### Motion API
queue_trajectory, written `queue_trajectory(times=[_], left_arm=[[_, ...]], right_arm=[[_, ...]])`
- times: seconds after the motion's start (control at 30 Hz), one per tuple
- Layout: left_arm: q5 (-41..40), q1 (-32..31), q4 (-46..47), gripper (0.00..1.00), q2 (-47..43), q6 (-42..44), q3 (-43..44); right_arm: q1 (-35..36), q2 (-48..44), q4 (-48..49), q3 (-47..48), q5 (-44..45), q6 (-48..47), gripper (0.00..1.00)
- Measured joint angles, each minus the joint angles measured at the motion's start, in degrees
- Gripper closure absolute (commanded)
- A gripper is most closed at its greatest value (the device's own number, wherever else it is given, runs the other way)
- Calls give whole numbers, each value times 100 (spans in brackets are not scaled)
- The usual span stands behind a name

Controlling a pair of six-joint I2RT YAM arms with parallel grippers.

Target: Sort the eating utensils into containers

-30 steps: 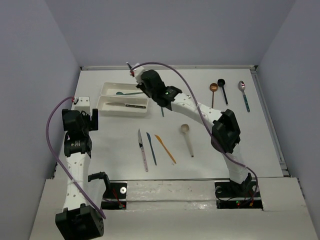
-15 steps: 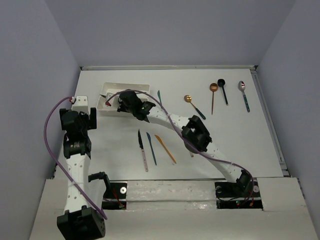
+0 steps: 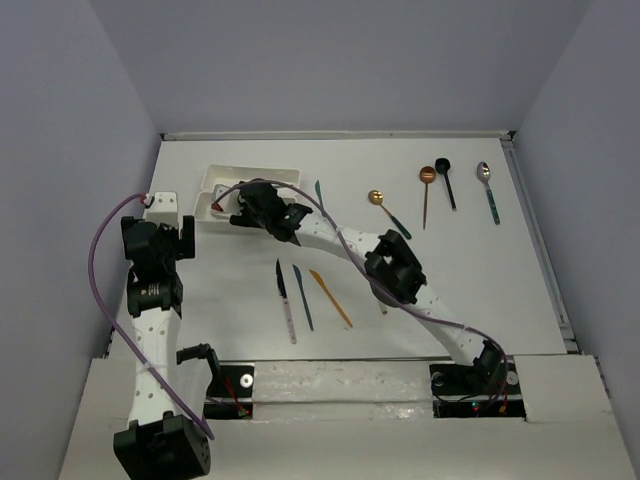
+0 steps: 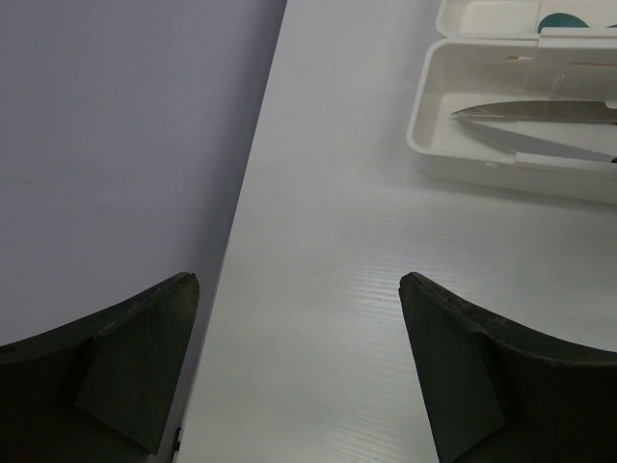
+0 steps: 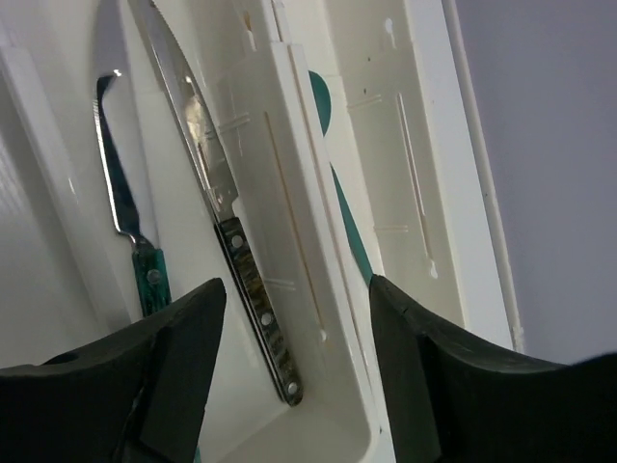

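Overall, the white table (image 3: 230, 280) carried both arms at its near edge. The right arm (image 3: 340, 245) reached diagonally across to the far left quarter, where two joined white trays sat. The left arm (image 3: 150, 300) stood folded at the left edge, near the trays. The near tray (image 4: 434, 106) and the far tray (image 5: 405, 145) shared one long wall. The right gripper (image 5: 294, 318) hung over that wall with its fingers spread and nothing between them. The left gripper (image 4: 299, 328) was likewise spread, over bare table, apart from the end of the near tray.

Near tray contents: a silver knife (image 5: 207, 159) with a dark riveted handle lay lengthwise beside the shared wall. A teal-handled utensil (image 5: 147, 272) lay alongside it; its type could not be told. Far tray contents: one teal utensil (image 5: 349, 231), mostly hidden by the wall.

Loose on the table, nearer the arm bases than the trays: a dark-bladed knife (image 3: 286, 300), a dark blue knife (image 3: 303, 296) and an orange knife (image 3: 330, 298), side by side without touching. A teal piece (image 3: 319, 190) lay just right of the trays. Toward the far right lay a gold spoon (image 3: 377, 197), a copper spoon (image 3: 427, 176), a black spoon (image 3: 443, 165) and a silver spoon (image 3: 483, 171), all well apart from the trays.
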Motion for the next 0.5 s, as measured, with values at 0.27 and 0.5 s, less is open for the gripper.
queue_trajectory(times=[0.27, 0.5], left_arm=[[42, 2, 37, 1, 0, 37, -107], [68, 42, 85, 1, -7, 50, -138]], right_arm=[[153, -1576, -33, -1410, 1019, 1172, 31], [662, -4435, -525, -3560, 951, 4312, 31]])
